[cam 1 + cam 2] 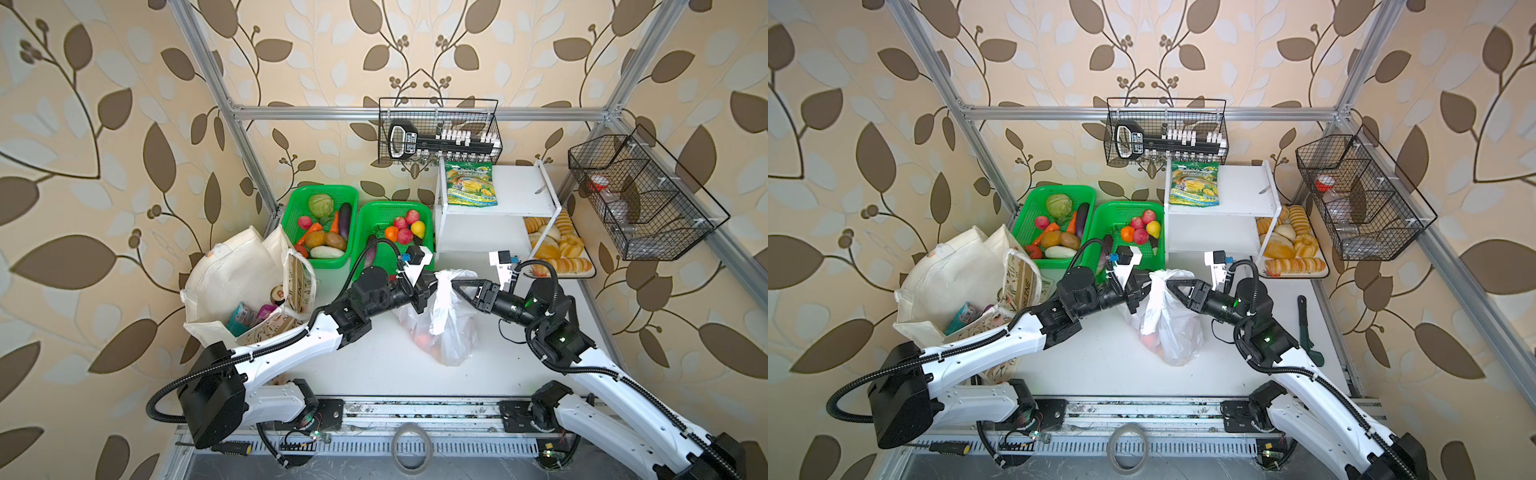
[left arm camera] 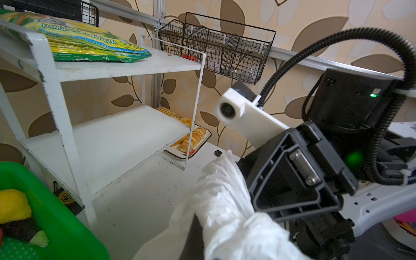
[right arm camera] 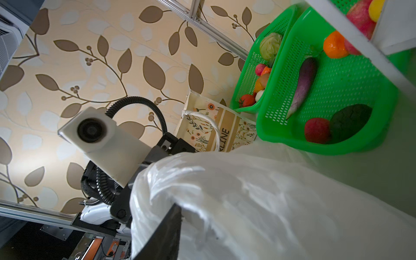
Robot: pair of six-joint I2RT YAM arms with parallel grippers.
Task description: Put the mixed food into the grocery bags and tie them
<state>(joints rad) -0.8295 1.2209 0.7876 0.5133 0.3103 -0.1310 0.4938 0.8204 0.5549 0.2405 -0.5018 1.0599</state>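
The white plastic bag (image 1: 453, 332) stands near the middle of the desk (image 1: 365, 370), a bit toward its right edge. It is thin and see-through. We can see something red (image 1: 424, 341) and a bit of orange low down inside, but we cannot tell which fruits they are. The top of the bag is bunched into a neck, and there is no knot in it yet.

The left jaws are shut tight on that neck. The right jaws touch the neck from the other side. They are about half open, and we cannot tell if they hold any plastic.

We think making the knot is the step in hand, and a lot could go wrong. The plastic is slippery, so a hard pull could slide it out of the left jaws. It is thin, so it could rip. If the right jaws miss the loop, no knot gets made. A big tug could tip the bag, and the fruit could roll out.

The cream cloth tote (image 1: 232, 278) sits at the desk's left edge. It is open, with a blue pouch (image 1: 241, 318), a purple packet (image 1: 266, 311) and a small can (image 1: 277, 295) inside. It is not tied either. Two green baskets (image 1: 286, 216) sit near the back edge.
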